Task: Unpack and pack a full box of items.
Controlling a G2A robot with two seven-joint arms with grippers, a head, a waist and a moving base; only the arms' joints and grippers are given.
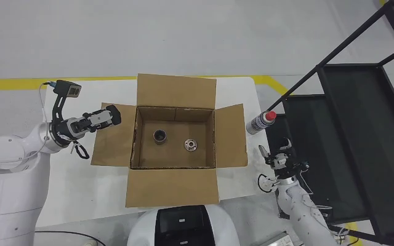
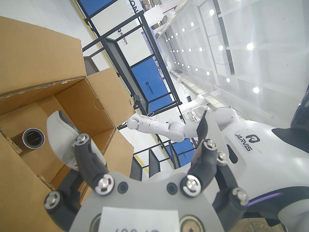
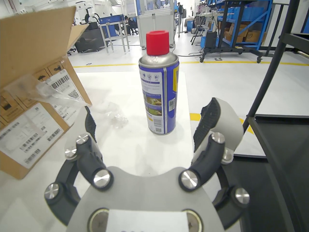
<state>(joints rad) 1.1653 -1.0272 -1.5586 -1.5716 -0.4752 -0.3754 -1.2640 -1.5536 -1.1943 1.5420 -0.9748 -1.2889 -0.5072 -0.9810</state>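
Note:
An open cardboard box (image 1: 175,187) stands mid-table with all flaps spread. Inside lie a dark cylinder (image 1: 160,135) and a small round metal part (image 1: 190,145). A blue spray can with a red cap (image 1: 261,122) stands upright on the table to the right of the box. My left gripper (image 1: 113,115) hangs open and empty over the box's left flap; its wrist view looks into the box (image 2: 72,97) at the cylinder (image 2: 33,138). My right gripper (image 1: 276,149) is open near the table's right edge, facing the can (image 3: 159,92) a short way off without touching it.
A black metal rack (image 1: 345,123) stands close beside the table's right edge. Crumpled clear plastic film (image 3: 108,112) lies on the table between the box wall (image 3: 36,61) and the can. White table (image 1: 80,184) shows bare left of the box.

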